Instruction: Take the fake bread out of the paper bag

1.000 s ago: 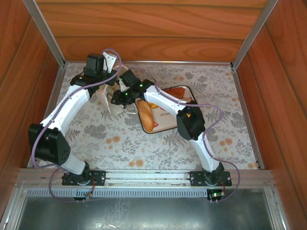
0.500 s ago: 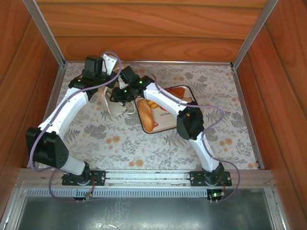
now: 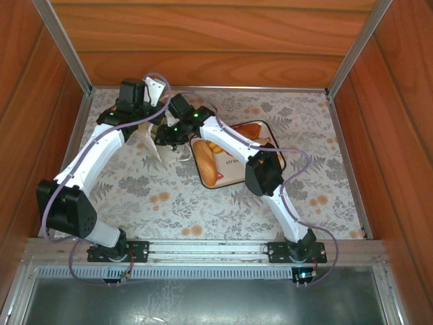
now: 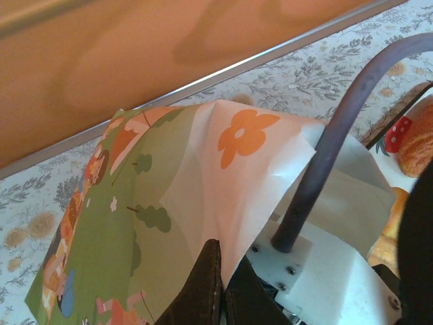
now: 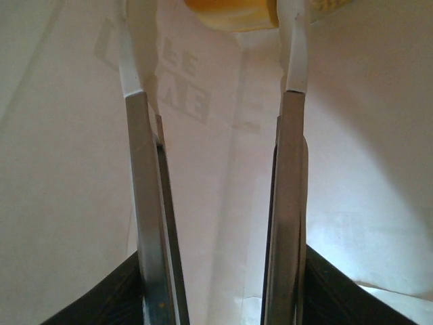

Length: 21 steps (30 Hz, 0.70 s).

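The fake bread [image 5: 230, 12] still in the paper bag [image 3: 150, 140] shows at the top of the right wrist frame, a yellow-orange piece just beyond my right hand [image 5: 213, 47], whose fingers stand spread apart inside the white lining. Over the last second that hand has stayed almost still in the bag, upper left of the overhead frame, so I judge a grab is close. The left wrist view adds what the overhead leaves unclear: my left hand [image 4: 222, 284] pinched shut on the bag's printed edge.
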{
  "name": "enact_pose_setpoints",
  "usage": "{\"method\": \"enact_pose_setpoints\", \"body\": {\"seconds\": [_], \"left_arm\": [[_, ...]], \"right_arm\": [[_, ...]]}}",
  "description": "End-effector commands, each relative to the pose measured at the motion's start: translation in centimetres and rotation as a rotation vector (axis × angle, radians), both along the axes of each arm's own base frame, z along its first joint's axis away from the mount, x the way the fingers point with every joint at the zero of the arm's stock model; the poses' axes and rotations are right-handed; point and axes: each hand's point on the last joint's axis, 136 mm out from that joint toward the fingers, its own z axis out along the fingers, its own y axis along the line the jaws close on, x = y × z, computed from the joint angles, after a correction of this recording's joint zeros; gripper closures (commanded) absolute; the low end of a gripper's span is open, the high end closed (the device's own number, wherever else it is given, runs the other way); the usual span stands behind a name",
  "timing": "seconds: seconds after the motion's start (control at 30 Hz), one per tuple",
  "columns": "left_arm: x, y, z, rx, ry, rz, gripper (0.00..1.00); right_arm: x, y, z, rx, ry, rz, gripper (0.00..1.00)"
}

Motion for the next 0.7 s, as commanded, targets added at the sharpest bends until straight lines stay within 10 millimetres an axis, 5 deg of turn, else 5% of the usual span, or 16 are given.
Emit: {"method": "enact_pose_setpoints", "body": {"seconds": [0.0,0.1,0.17,0.53,0.67], "left_arm": [[-0.9,-1.1,1.7,-0.040,-0.040,-0.065,1.00],[-0.9,-1.1,1.8,-0.042,-0.041,-0.062,1.00],[-0.9,-1.0,1.7,-0.038,-0.041,-0.058,1.00],[-0.5,0.5,1.1,0.007,-0.042,0.021,1.00],[-0.6,1.0,1.0,0.025,-0.048,0.039,1.00]], "right_arm": [[-0.3,0.7,-0.1,0.010,0.003,0.038,0.48],[0.0,0.7,-0.3,0.000,-0.003,0.033,0.57],[0.0,0.6,-0.2,-0.004,-0.009,0.031,0.77],[-0.1,-0.5,3.1,0.028,-0.068,0.009,0.99],[0.0,-1.3,4.3,0.039,-0.098,-0.019,1.00]]}}
